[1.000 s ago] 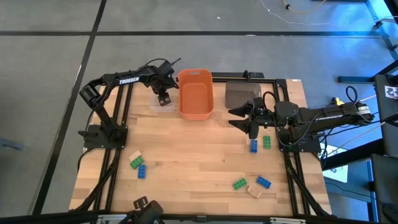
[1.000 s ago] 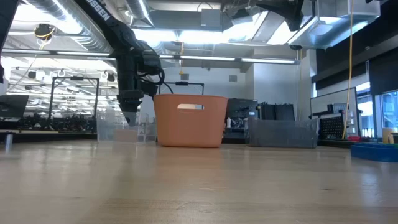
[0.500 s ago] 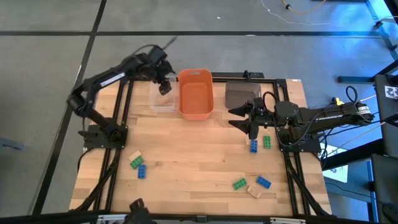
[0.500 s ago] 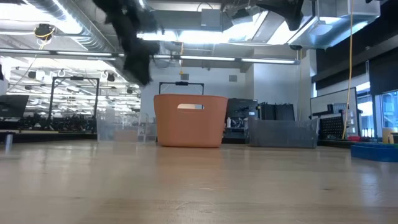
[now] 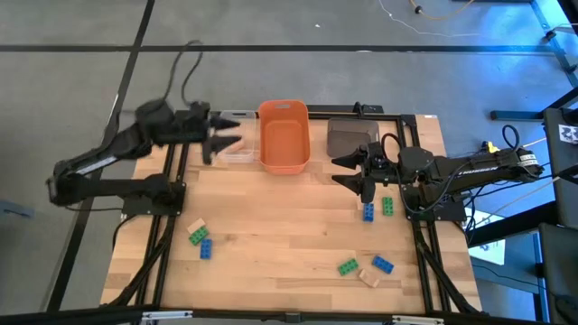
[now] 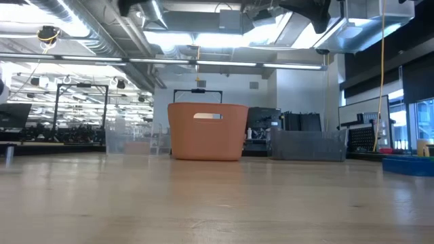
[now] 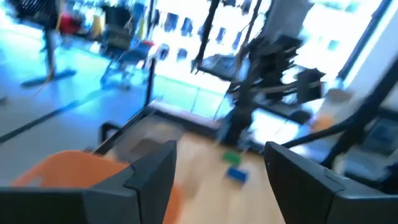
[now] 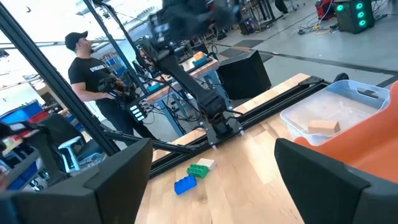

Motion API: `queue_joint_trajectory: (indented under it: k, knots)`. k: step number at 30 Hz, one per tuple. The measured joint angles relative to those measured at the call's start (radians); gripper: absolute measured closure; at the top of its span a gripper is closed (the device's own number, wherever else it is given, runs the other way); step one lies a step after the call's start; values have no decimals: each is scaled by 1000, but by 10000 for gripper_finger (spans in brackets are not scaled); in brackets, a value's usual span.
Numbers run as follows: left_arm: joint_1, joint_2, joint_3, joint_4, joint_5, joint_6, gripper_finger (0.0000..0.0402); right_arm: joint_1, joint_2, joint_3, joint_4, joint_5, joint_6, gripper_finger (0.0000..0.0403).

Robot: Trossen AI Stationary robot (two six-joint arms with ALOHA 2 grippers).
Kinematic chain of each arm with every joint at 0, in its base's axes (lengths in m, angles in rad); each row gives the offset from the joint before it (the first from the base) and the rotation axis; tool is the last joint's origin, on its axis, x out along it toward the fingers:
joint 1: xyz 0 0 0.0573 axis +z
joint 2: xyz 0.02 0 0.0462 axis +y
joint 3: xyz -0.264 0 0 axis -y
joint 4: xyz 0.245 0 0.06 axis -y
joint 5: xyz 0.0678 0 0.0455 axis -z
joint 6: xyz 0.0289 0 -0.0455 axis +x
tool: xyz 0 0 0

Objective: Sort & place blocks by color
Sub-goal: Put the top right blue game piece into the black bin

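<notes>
Studded blocks lie in three groups on the table. A tan block (image 5: 196,225), a green block (image 5: 196,236) and a blue block (image 5: 206,249) sit near the left side. A blue block (image 5: 368,212) and a green block (image 5: 387,206) lie beside the right arm. A green block (image 5: 348,266), a blue block (image 5: 383,264) and a tan block (image 5: 368,277) are near the front right. One tan block (image 8: 323,126) rests in the clear bin (image 5: 237,151). My left gripper (image 5: 233,130) is open, held level beside the clear bin's left end. My right gripper (image 5: 336,171) is open and hovers in front of the grey-brown bin (image 5: 350,137).
The orange bin (image 5: 284,135) stands between the clear and grey-brown bins along the far edge. Bare wood stretches across the table's middle and near part. A person (image 8: 87,68) stands beyond the table's left side, seen in the right wrist view.
My left arm has risen from above the clear bin and swung back toward the table's left edge. Its gripper has tipped from pointing down to lying level, pointing toward the bins. It has left the low view. The right arm kept still.
</notes>
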Motion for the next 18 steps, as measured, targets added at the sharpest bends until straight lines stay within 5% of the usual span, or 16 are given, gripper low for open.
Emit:
queue_joint_trajectory:
  k: [7, 18]
  knots:
    - [-230, -218, -252, 186, -167, -141, 168, 0, 0, 0, 1, 0, 0, 63]
    - [-397, -221, -330, 245, -307, -29, 168, 0, 0, 0, 11, -1, -75, 63]
